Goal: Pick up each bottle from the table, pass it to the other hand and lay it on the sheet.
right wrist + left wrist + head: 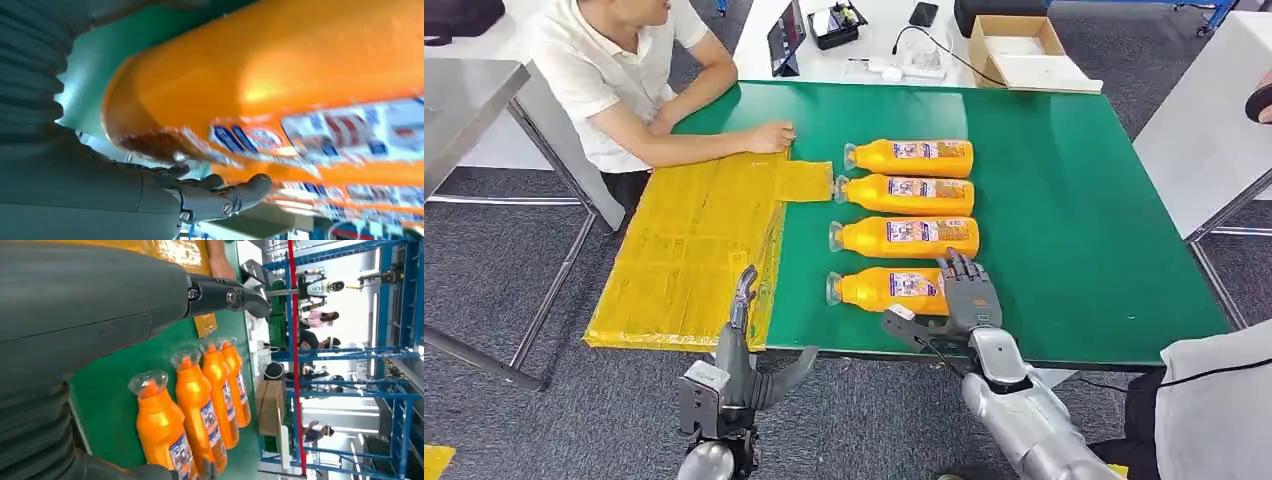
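Right robot hand (pixel 969 292) fingers spread over nearest bottle (pixel 886 289), not gripping; left robot hand (pixel 746 340) upright, empty, fingers apart.

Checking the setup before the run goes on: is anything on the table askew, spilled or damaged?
Nothing stands out. Four orange bottles lie in a neat row on the green table, caps toward the yellow sheet. No spill or damage shows.

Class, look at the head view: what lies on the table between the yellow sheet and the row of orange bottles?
A small yellow flap: in the head view it juts from the yellow sheet almost to the orange bottles, with bare green table below it.
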`<move>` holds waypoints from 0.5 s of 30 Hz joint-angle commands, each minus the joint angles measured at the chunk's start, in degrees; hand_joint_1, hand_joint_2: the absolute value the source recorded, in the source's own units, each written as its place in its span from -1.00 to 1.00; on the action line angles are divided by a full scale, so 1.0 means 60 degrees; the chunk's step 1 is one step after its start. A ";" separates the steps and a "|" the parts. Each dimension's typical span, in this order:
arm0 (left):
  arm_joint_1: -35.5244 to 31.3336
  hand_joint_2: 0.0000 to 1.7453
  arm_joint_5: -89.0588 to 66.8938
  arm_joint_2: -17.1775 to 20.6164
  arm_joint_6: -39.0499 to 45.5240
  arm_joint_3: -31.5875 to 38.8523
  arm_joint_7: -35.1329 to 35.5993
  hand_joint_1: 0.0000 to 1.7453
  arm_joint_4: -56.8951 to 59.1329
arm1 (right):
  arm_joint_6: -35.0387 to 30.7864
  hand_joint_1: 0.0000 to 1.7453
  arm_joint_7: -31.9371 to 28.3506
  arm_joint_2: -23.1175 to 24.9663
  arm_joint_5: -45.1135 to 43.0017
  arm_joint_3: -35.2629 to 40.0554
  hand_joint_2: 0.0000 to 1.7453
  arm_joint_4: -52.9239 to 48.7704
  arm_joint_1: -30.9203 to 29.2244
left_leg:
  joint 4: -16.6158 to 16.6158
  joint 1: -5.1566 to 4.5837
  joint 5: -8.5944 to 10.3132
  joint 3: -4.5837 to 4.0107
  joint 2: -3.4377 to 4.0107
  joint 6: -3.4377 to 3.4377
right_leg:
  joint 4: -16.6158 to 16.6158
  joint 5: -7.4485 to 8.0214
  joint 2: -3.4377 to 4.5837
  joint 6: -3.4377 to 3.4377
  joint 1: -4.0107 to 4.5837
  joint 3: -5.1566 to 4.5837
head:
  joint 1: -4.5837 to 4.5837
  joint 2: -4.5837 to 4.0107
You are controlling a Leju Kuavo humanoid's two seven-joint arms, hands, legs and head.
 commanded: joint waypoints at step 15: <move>-0.0211 1.00 0.0432 0.0200 -0.0001 0.0205 -0.0140 -1.00 0.0332 | -0.0817 0.72 -0.1140 -0.0303 -0.1569 -0.1984 1.00 0.2175 0.0240 | -0.0023 0.0007 0.0005 0.0063 -0.0049 -0.0012 | -0.0033 -0.0007 -0.0049 -0.0022 0.0011 0.0084 | 0.0000 0.0000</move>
